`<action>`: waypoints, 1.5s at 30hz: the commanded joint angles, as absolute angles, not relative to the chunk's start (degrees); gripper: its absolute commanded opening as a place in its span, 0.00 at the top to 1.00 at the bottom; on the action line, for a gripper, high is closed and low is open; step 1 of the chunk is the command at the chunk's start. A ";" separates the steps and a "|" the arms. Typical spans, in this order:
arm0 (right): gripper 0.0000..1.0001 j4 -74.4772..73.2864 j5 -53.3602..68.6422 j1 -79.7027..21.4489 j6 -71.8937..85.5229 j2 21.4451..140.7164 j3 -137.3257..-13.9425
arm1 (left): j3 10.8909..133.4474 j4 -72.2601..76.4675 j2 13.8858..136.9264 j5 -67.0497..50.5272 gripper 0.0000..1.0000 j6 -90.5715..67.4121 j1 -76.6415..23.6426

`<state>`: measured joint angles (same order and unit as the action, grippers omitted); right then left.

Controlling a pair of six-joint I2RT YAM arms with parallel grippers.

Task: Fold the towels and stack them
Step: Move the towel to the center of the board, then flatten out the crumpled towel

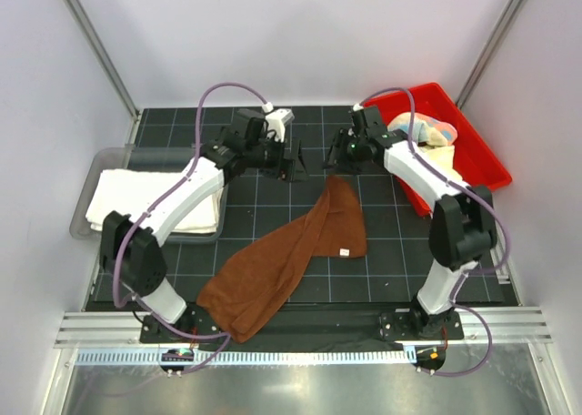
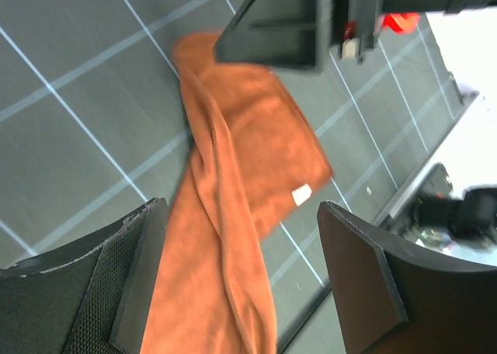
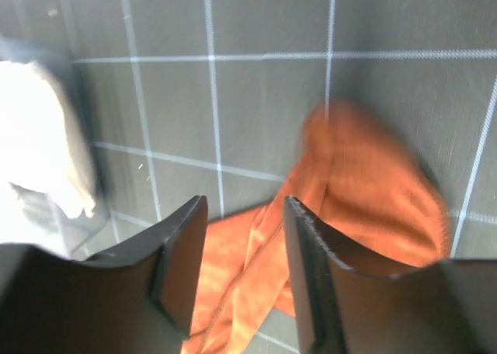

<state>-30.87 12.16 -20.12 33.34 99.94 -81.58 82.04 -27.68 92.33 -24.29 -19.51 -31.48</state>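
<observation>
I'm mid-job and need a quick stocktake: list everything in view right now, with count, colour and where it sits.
brown towel: 1, brown, unfolded, bunched in a diagonal strip at the centre of the mat
white towels: folded pile, count unclear, cream-white, in the grey tray
grey tray: 1, translucent grey, left side
pastel towel: at least 1, multicoloured, in the red bin
red bin: 1, red, far right
mat: 1, black with pale grid lines, under everything
left hand: 1, black, open, empty, near the brown towel's far end
right hand: 1, black, open, empty, beside the left hand
</observation>
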 commanded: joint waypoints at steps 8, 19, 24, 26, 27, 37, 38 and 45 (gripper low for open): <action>0.43 -36.92 3.53 -14.77 40.41 86.77 -76.41 | 97.53 -19.34 109.41 -17.49 0.22 -13.28 -31.99; 0.46 -33.49 1.84 -17.05 46.49 64.79 -42.99 | 112.57 -20.91 129.18 -23.10 0.29 -1.15 -36.91; 0.43 -34.28 2.46 -18.28 48.07 60.56 -36.14 | 117.68 -24.78 134.29 -29.08 0.33 5.62 -37.09; 0.43 -31.66 4.90 -18.19 48.95 58.72 -34.55 | 119.34 -25.92 135.69 -29.36 0.32 7.11 -37.09; 0.43 -31.12 5.53 -18.37 49.48 58.19 -33.24 | 119.88 -26.36 136.14 -29.27 0.33 8.08 -37.09; 0.43 -27.34 7.82 -18.72 51.50 59.76 -27.78 | 124.54 -33.13 140.53 -28.39 0.34 18.62 -37.62; 0.43 -25.25 8.26 -18.81 51.50 59.68 -27.51 | 124.80 -33.31 140.71 -28.21 0.33 19.24 -37.70; 0.49 -19.43 9.23 -18.90 52.73 61.34 -25.05 | 129.19 -36.21 144.31 -27.96 0.34 24.34 -38.76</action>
